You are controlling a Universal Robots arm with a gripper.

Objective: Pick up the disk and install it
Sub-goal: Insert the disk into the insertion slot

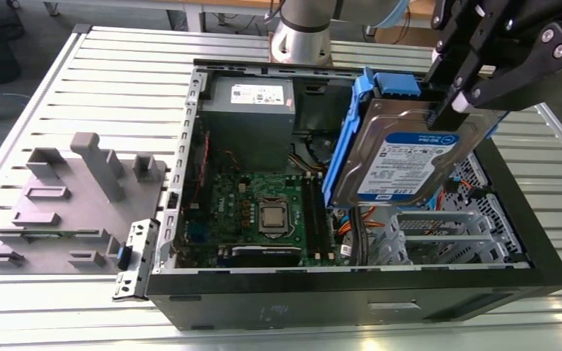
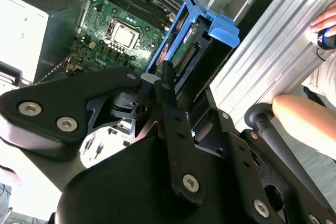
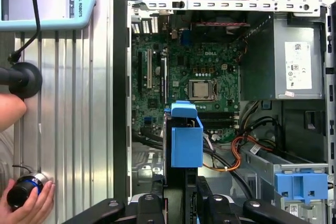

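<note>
Disk (image 1: 403,164) gripped in hand (image 1: 447,110), tilted, above PC case (image 1: 310,300).

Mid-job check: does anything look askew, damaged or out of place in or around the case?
Nothing looks damaged or spilled. The disk hangs tilted on end over the open case, clamped in the pincer and not seated in the drive cage. A person's hand is on the table beside the case.

One disk (image 1: 408,162), one computer case (image 1: 359,292), one power supply (image 1: 246,121), one motherboard (image 1: 252,194)
</note>
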